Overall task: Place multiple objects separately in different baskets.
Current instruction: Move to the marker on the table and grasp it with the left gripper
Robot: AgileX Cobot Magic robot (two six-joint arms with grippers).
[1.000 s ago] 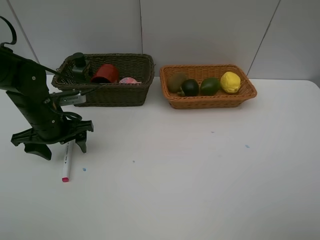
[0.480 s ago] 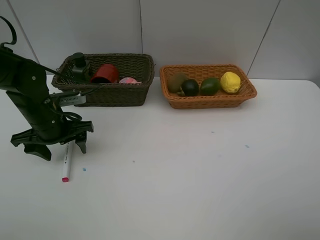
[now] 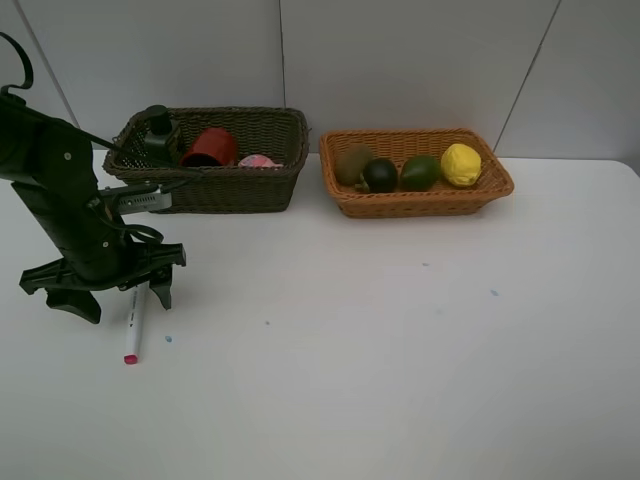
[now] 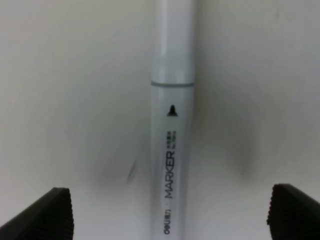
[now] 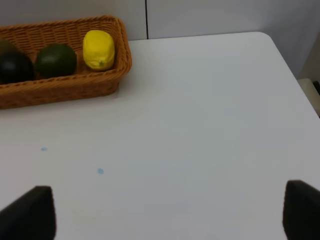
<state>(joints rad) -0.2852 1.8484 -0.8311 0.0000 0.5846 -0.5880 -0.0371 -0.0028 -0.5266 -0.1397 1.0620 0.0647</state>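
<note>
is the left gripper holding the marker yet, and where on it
No, nothing is held. The left gripper is open, its fingertips apart on either side of the white marker's barrel, which lies on the table.

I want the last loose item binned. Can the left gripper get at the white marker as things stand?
Probably yes. The left gripper is open right over the white marker, which lies alone on the table between the two fingers, nothing blocking it.

From high in front we face the wall; the left wrist view hangs close, perhaps straight down, over the marker (image 4: 172, 125); both show it.
</note>
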